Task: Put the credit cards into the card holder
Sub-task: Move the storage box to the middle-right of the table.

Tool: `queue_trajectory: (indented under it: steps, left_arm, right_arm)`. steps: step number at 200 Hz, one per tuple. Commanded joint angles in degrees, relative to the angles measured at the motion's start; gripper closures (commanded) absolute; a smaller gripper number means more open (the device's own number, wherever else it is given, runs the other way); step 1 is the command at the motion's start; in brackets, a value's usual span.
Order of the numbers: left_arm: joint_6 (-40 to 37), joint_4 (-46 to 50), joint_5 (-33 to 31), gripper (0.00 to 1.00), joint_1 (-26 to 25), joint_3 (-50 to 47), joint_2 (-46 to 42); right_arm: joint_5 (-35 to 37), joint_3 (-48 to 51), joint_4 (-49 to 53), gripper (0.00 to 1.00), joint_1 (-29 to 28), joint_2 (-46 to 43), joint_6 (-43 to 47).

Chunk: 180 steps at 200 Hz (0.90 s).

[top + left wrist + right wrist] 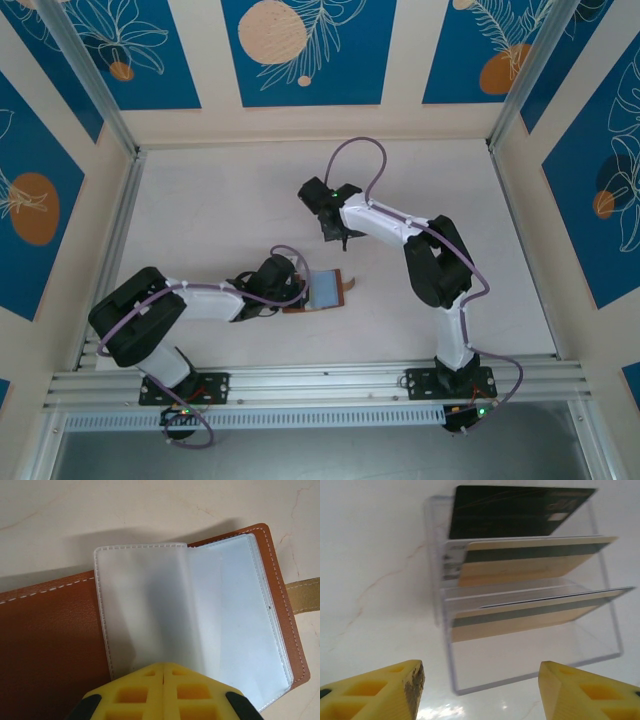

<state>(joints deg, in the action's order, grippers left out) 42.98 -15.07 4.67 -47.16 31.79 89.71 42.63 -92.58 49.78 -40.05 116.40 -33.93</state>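
Observation:
The card holder (50, 645) is a brown leather wallet lying open on the table, its clear plastic sleeves (200, 615) fanned out and its tan snap tab (306, 594) at the right. My left gripper (163, 667) is shut, its yellow tips resting on the sleeves. From above, the card holder (326, 290) lies just right of the left gripper (296, 291). The credit cards stand in a clear tray (600, 630): one black (520, 510) and two tan with dark stripes (530, 565) (520, 617). My right gripper (482, 690) hangs open just before the tray, holding nothing.
Aluminium rails (320, 380) run along the table's near edge and up both sides. Patterned blue and cream walls (300, 60) close off the back and sides. The right arm's elbow (435, 265) rises right of the card holder.

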Motion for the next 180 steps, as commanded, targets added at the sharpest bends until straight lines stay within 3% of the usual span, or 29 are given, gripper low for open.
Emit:
queue_trajectory:
  steps: [1, 50, 113, 139, 180]
  left_arm:
    - [0.00, 6.37, 0.79, 0.95, 0.12, -2.50, 1.34]
    - [0.17, 5.85, 0.96, 0.95, 0.12, -2.45, 1.83]
    - [0.30, 5.40, 1.29, 0.95, 0.06, -2.26, 2.39]
    - [0.35, 4.97, 1.65, 0.95, 0.13, -2.26, 2.58]
    - [0.51, 4.57, 1.71, 0.95, 0.09, -2.18, 3.00]
  right_arm:
    - [7.53, 1.77, 2.30, 0.37, 0.17, -0.09, -3.09]
    - [8.60, 6.56, 1.40, 0.34, 0.77, -1.86, -3.55]
    - [5.23, 17.73, -3.63, 0.32, 4.24, -10.81, -3.43]
    - [0.80, 21.26, -6.25, 0.32, 7.69, -14.75, -2.43]
    - [-5.36, 23.97, -12.02, 0.27, 4.13, -20.00, 0.97]
